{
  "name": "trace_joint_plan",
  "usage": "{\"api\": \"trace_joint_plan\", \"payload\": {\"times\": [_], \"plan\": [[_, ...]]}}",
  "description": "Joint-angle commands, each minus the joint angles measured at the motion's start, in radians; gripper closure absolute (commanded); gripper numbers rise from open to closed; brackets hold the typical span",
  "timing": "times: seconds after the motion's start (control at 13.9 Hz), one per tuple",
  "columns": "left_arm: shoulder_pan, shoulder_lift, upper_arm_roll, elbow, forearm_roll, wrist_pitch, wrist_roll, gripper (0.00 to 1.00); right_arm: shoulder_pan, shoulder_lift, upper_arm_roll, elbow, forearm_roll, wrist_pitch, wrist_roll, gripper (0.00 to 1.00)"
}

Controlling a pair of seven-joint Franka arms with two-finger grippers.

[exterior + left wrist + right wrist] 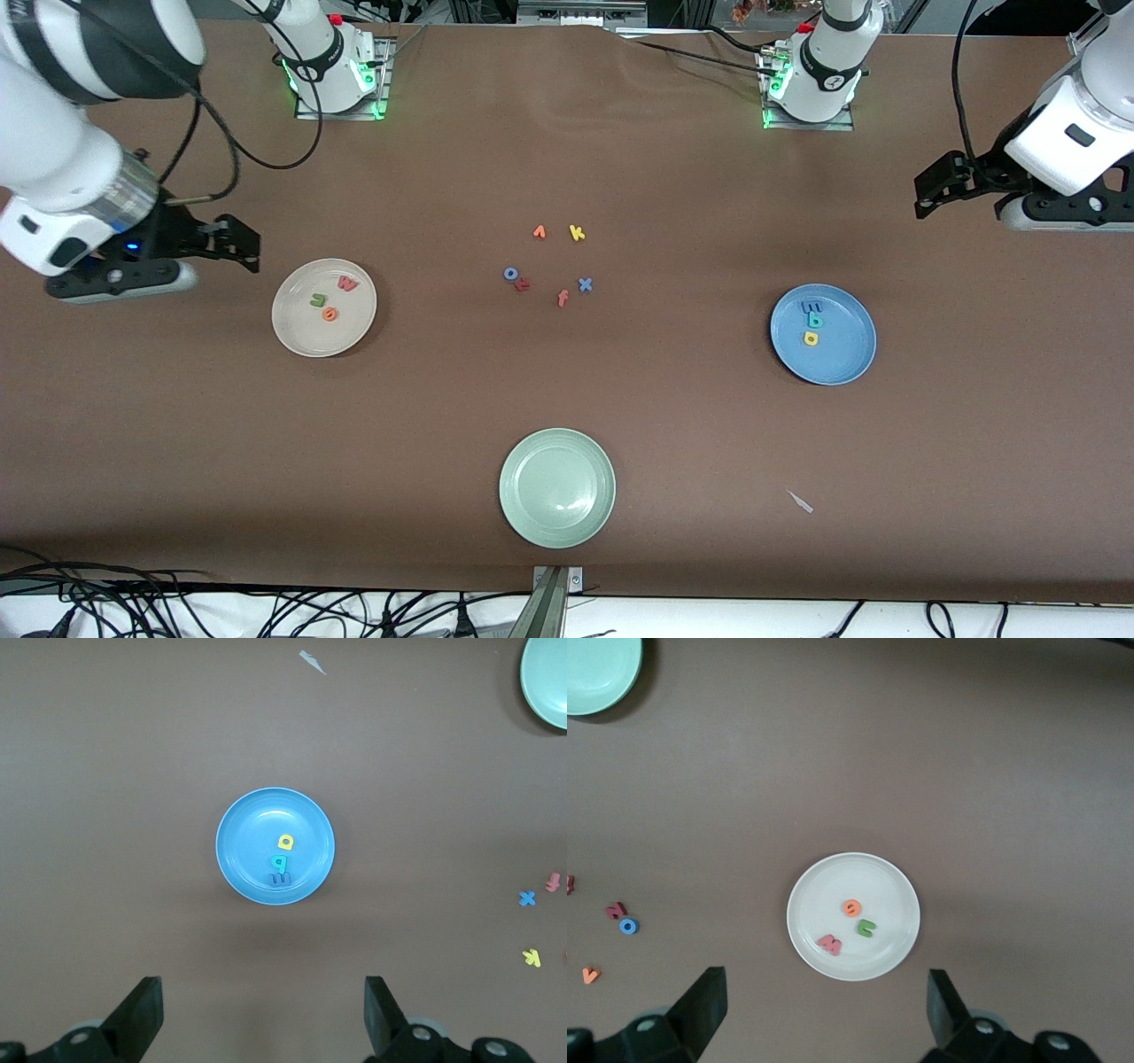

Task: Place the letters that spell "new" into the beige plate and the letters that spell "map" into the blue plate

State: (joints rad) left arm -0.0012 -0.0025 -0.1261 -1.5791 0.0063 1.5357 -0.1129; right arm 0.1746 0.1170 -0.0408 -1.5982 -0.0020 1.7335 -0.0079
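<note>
Letters that spell "new" (330, 299): green n, orange e, salmon-red w, all three lying in the beige plate (301, 332), which sits toward the right arm's end of the table from the loose letters (549, 266).
Letters that spell "map" (811, 321): blue m, teal p, yellow a, all three in the blue plate (842, 359), toward the left arm's end from that same cluster.
Pale green plate (556, 487): nearer the front camera than the cluster, nothing in it.
Right gripper (237, 244): jaws wide, empty, in the air beside the beige plate.
Left gripper (941, 184): jaws wide, empty, raised at its own end (waiting).
Status: both words appear placed; nothing of either seems left to place.
</note>
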Motion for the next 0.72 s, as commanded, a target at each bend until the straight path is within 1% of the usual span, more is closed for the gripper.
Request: {"api": "trace_joint_plan", "payload": {"times": [0.0,0.22,0.65], "plan": [[0.001,0.010,-0.018,0.022,0.030,-0.003,0.022,0.00,-0.061,-0.002,0.045,0.026,0.028,-0.055,-0.017,0.00],[0.003,0.009,-0.017,0.022,0.029,-0.003,0.022,0.00,-0.061,-0.010,0.022,0.032,0.028,-0.124,-0.020,0.00],[0.003,0.009,-0.017,0.022,0.030,-0.005,0.024,0.00,-0.060,-0.011,0.025,0.052,0.025,-0.147,-0.020,0.00]]}}
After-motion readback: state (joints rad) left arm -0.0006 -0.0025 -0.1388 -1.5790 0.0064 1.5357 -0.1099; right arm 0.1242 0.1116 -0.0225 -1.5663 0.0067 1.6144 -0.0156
